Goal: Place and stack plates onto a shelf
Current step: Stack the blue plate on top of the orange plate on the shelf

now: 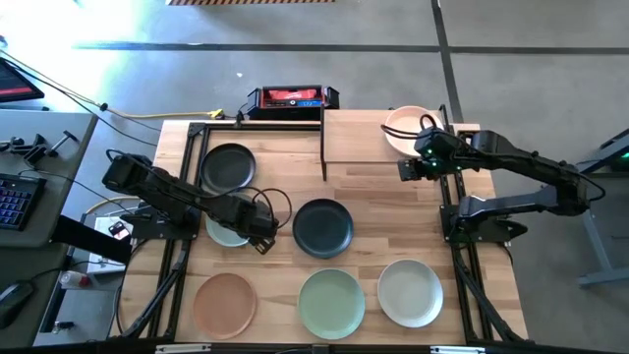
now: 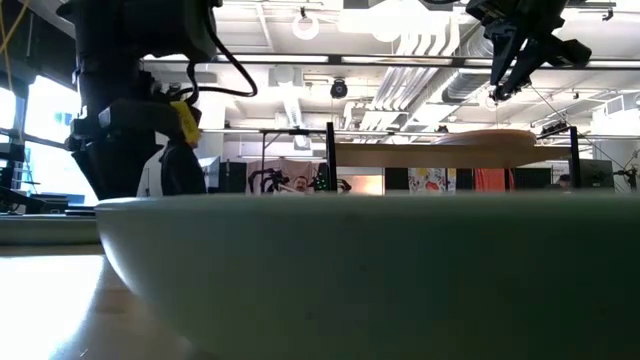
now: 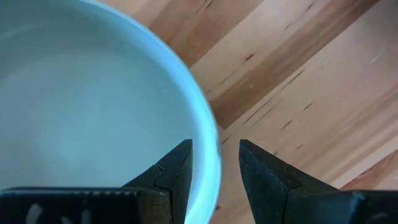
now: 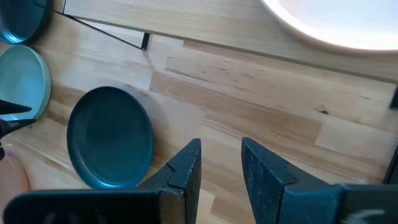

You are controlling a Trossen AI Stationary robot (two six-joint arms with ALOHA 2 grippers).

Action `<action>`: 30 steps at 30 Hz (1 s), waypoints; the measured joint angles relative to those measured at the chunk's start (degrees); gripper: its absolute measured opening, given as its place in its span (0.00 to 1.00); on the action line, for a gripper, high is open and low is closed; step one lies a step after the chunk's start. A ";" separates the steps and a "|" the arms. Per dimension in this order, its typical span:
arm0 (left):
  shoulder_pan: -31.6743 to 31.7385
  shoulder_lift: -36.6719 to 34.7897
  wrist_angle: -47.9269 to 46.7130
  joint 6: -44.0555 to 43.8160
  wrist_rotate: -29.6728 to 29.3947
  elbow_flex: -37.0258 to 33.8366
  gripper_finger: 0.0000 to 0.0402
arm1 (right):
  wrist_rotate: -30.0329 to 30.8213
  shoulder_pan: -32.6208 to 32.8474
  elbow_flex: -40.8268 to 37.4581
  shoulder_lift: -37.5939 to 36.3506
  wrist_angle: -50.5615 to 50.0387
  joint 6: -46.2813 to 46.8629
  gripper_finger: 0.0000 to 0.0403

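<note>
The shelf (image 1: 359,138) stands at the table's far edge with a cream plate (image 1: 403,126) resting flat on its right end. My right gripper (image 1: 405,169) hovers open and empty just near of the shelf, above bare tabletop (image 4: 221,144). My left gripper (image 1: 261,239) is open and low over the right rim of a pale green plate (image 1: 224,234) lying on the table's left half. In the left wrist view one finger is over the plate's inside and the other outside the rim (image 3: 208,134). My left gripper (image 3: 214,146) comes from above, pointing down, with its fingers on either side of the pale green plate's right rim. The plate lies flat on the table. Whether a finger touches the rim, I cannot tell.
Five more plates lie flat on the table: black (image 1: 228,167) far left, black (image 1: 322,228) in the middle, and peach (image 1: 224,300), pale green (image 1: 332,303) and cream (image 1: 410,292) along the near edge. The shelf's left half is bare. A red-and-black box (image 1: 292,98) sits behind the table.
</note>
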 joint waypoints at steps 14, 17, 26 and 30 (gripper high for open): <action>0.00 6.25 0.13 2.32 -0.26 0.22 0.30 | 0.00 0.00 -0.02 0.00 0.01 0.03 0.23; 0.00 6.05 0.11 3.28 -0.24 0.31 0.27 | 0.00 0.00 -0.02 0.00 0.01 -0.02 0.23; -0.40 4.92 0.04 10.78 5.96 3.14 0.06 | 0.23 0.00 -0.04 0.07 -0.01 -0.15 0.23; -1.28 4.01 -0.10 12.29 4.83 5.04 0.01 | 1.68 0.00 -0.04 0.09 -0.01 -0.17 0.23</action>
